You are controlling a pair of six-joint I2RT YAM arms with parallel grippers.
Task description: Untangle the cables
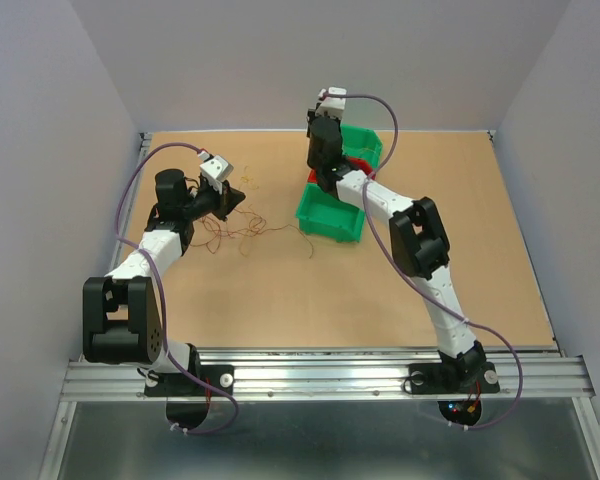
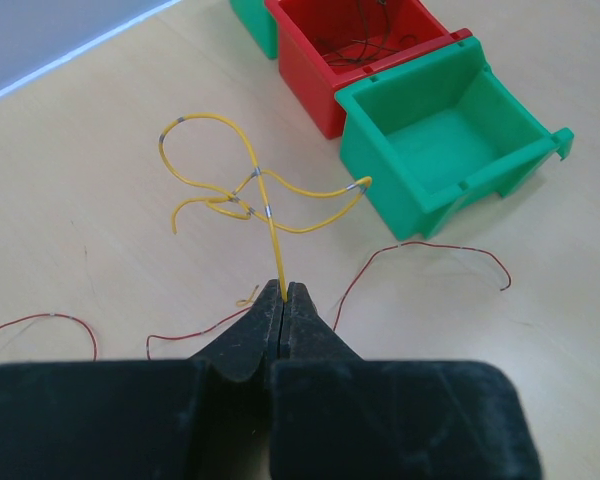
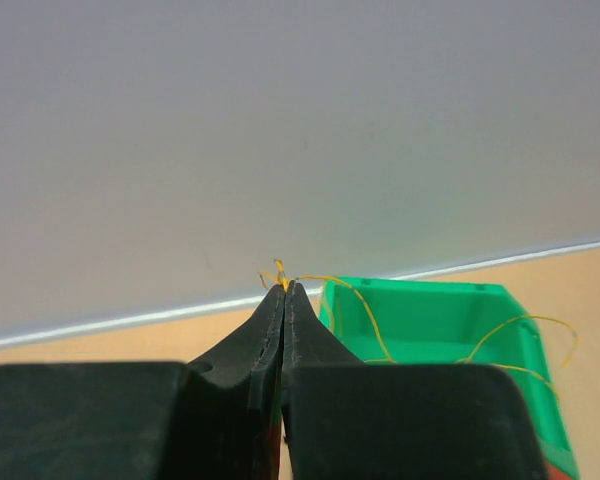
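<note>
A tangle of thin brown and orange cables [image 1: 242,232] lies on the table left of centre. My left gripper [image 1: 236,200] is raised over it. In the left wrist view it [image 2: 283,290] is shut on a yellow cable [image 2: 271,228] that loops out ahead. Thin red cables [image 2: 430,247] lie loose beside it. My right gripper [image 1: 318,120] is raised over the bins. In the right wrist view it [image 3: 284,286] is shut on a yellow cable [image 3: 341,281] that trails down into a green bin [image 3: 430,325].
A green bin [image 1: 330,212], a red bin [image 1: 358,163] and a second green bin [image 1: 365,143] stand in a row at the back centre. The left wrist view shows dark wires in the red bin [image 2: 310,60] and bare floor in the green bin [image 2: 380,150].
</note>
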